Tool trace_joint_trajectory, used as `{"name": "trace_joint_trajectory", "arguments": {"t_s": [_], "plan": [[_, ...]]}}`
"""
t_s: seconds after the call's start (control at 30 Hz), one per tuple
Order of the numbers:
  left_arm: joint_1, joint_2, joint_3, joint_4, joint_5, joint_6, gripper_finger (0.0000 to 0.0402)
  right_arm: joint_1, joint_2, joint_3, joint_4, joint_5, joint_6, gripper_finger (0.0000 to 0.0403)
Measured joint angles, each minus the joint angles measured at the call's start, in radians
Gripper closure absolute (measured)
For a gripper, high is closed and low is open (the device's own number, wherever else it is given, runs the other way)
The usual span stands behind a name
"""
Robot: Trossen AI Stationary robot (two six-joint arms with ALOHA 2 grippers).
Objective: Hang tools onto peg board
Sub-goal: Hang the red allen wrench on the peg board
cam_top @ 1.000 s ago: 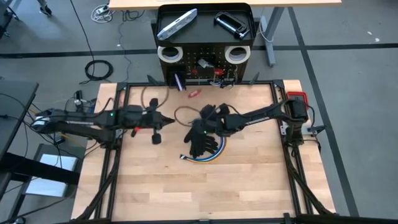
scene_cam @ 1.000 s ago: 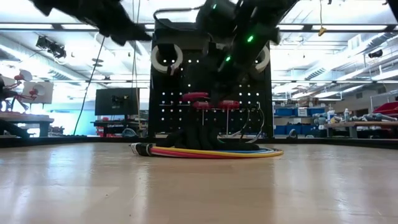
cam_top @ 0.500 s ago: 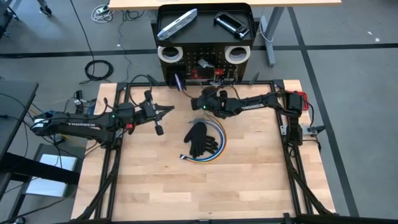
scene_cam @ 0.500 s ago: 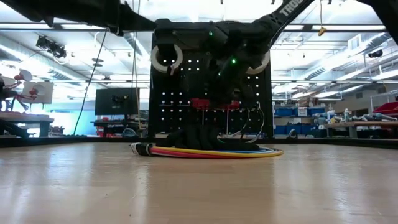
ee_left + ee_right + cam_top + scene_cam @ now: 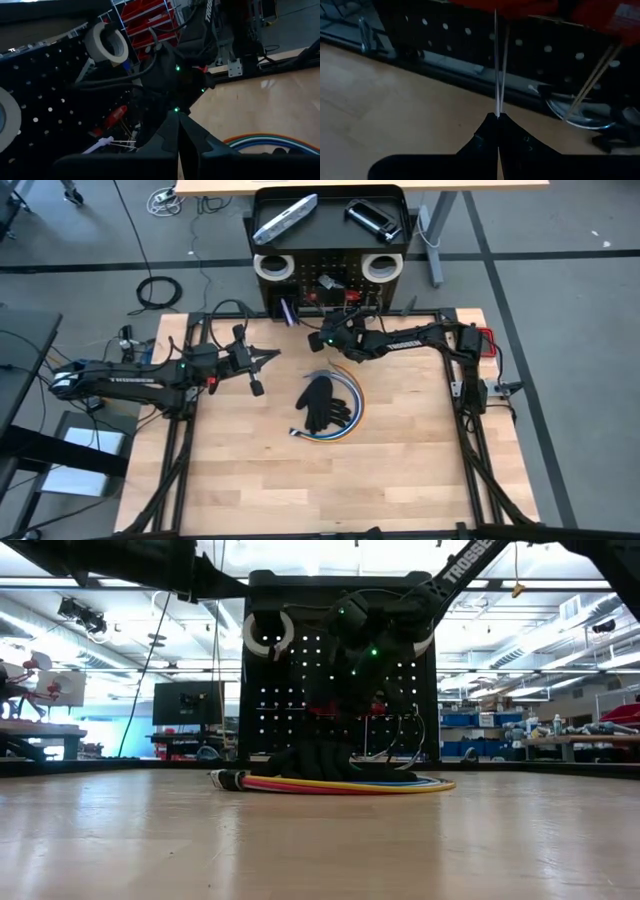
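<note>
The black peg board (image 5: 330, 290) stands at the table's far edge. It carries two white tape rolls (image 5: 272, 267), a purple-handled tool (image 5: 288, 310) and small red-handled tools. A silver-grey bar (image 5: 285, 218) and a black clamp (image 5: 372, 218) lie on its tray top. My right gripper (image 5: 322, 340) is at the board's foot, shut on a red-handled tool (image 5: 520, 6). My left gripper (image 5: 272, 357) hovers shut to the left of it, touching nothing. My right gripper pinches the thin silver metal end (image 5: 496, 75) of the red-handled tool between its two fingertips (image 5: 490, 125). The fingers come nearly level from the table's near side and lie along the tool. The tool is lifted clear of the table, and its red handle lies against the peg board's face.
A black glove (image 5: 320, 402) lies on coiled coloured cables (image 5: 350, 415) in the middle of the table. Wire hooks (image 5: 595, 75) stick out of the board beside the held tool. Bare wood spreads over the near half of the table (image 5: 330, 490).
My right gripper has moved from above the glove toward the table's far edge, up to the peg board, staying shut. My left gripper has shifted a little toward the far edge. The glove and cables have kept still.
</note>
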Motion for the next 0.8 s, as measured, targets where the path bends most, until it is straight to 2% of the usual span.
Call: {"name": "trace_joint_trajectory", "arguments": {"t_s": [0.37,0.8], "plan": [[0.000,0.000,0.001,-0.003,0.000,-0.002,0.0396,-0.018,0.032,0.000,-0.035,-0.044,-0.063,0.0395],[0.000,0.000,0.001,-0.019,0.000,-0.007,0.0396,-0.077,0.047,0.000,0.000,-0.082,-0.107,0.0393]]}}
